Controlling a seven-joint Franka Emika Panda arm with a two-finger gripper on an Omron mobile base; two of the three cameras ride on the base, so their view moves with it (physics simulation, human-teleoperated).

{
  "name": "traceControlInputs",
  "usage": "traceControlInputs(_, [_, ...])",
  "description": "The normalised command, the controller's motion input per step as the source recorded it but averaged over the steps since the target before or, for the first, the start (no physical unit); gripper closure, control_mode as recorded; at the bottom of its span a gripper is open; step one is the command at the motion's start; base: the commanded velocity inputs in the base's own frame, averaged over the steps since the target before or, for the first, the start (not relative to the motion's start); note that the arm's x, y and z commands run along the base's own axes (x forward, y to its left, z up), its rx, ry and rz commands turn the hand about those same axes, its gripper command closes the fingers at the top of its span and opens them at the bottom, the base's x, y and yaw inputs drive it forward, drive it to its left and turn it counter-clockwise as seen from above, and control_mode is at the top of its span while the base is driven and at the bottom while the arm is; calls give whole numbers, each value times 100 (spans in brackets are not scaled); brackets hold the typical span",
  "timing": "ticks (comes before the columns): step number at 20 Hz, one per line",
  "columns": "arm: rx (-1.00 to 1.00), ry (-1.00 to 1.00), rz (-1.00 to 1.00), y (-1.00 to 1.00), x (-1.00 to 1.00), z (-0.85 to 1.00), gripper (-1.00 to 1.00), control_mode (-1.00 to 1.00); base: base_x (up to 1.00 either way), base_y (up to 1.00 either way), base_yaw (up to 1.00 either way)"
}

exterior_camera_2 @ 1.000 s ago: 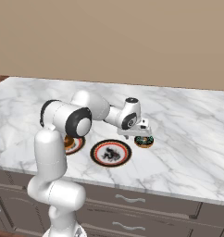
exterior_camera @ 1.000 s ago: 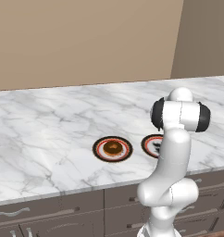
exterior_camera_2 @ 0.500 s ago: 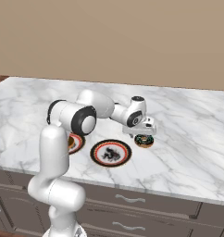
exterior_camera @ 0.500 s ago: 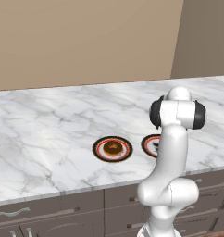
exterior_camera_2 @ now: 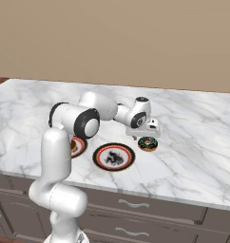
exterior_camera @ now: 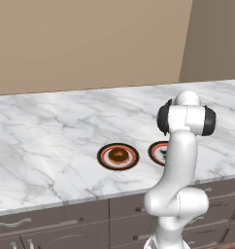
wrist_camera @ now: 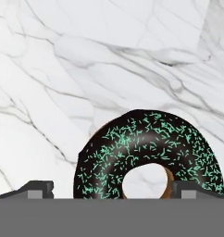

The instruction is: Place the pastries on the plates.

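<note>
Between the open fingertips, seemingly untouched, lies the sprinkled donut.

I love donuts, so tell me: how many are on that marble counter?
2. A brown glazed donut sits on the left plate; a dark chocolate donut with green sprinkles lies on the bare marble counter.

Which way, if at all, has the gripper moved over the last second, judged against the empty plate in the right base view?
Yes. The gripper has moved right, further past the empty plate, and now hangs open just above the sprinkled donut on the counter.
</note>
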Motion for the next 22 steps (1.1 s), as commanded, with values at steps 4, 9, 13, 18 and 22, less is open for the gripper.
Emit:
traceControlInputs(4, [0,0,0,0,0,-1,-100,-100,0,0,0])
traceControlInputs(9, [0,0,0,0,0,-7,-100,-100,0,0,0])
traceControlInputs(13, [-3,0,0,10,0,-30,-100,-100,0,0,0])
traceControlInputs(18, [-3,4,0,9,0,-26,-100,-100,0,0,0])
traceControlInputs(22, [-4,8,0,16,0,-23,-100,-100,0,0,0])
